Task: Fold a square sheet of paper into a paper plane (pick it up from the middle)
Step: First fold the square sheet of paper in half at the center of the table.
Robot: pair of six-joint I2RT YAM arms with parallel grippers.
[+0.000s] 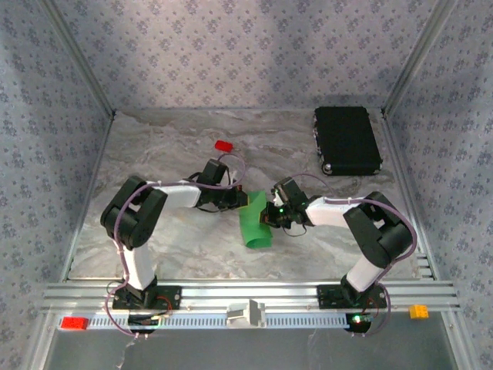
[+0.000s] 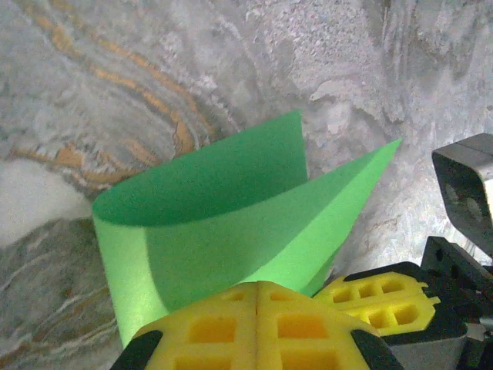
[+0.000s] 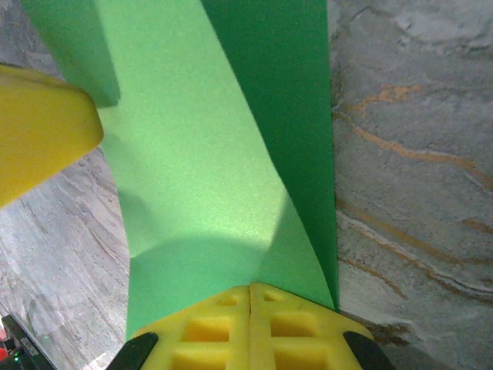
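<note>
Paper (image 1: 255, 225) edges in left end effector (image 2: 256, 297), right end effector (image 3: 250, 297); open table (image 1: 154, 146) around.

No readable text, labels or numbers in any view. The green sheet (image 1: 254, 223) is plain, and the black case (image 1: 347, 139) and red block (image 1: 223, 145) are too small to show markings.

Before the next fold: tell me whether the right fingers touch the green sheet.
Touching. Right wrist view: the shut yellow fingers pinch the green sheet between them.
</note>
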